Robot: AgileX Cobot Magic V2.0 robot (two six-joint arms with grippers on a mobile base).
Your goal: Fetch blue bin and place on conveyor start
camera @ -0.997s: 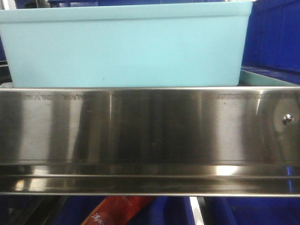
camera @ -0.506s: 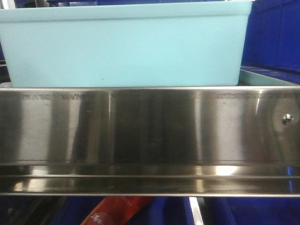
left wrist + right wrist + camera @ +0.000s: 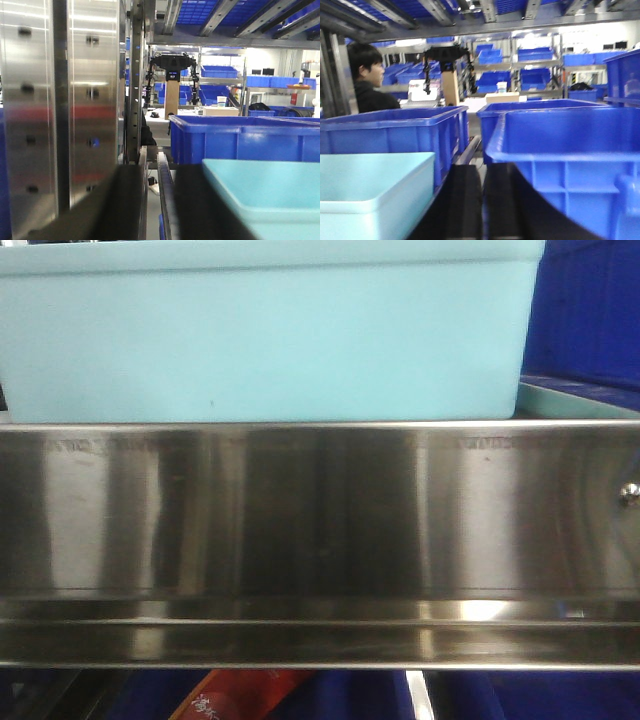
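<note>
Currently the blue bin (image 3: 265, 340) sits on the stainless-steel shelf rack (image 3: 320, 510), directly behind its front rail, with dark blue bins (image 3: 560, 165) beside and behind it. Left gripper (image 3: 157, 172): fingers a narrow gap apart, empty, positioned just left of the bin's rim. Right gripper (image 3: 482, 170): fingers almost together, empty, positioned between the bin and a dark blue bin. A person (image 3: 367, 75) stands beyond.

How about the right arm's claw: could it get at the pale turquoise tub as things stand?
Probably yes. The right claw sits beside the pale turquoise tub with nothing visible between them, though the dark blue bin on its other side leaves little room.
</note>
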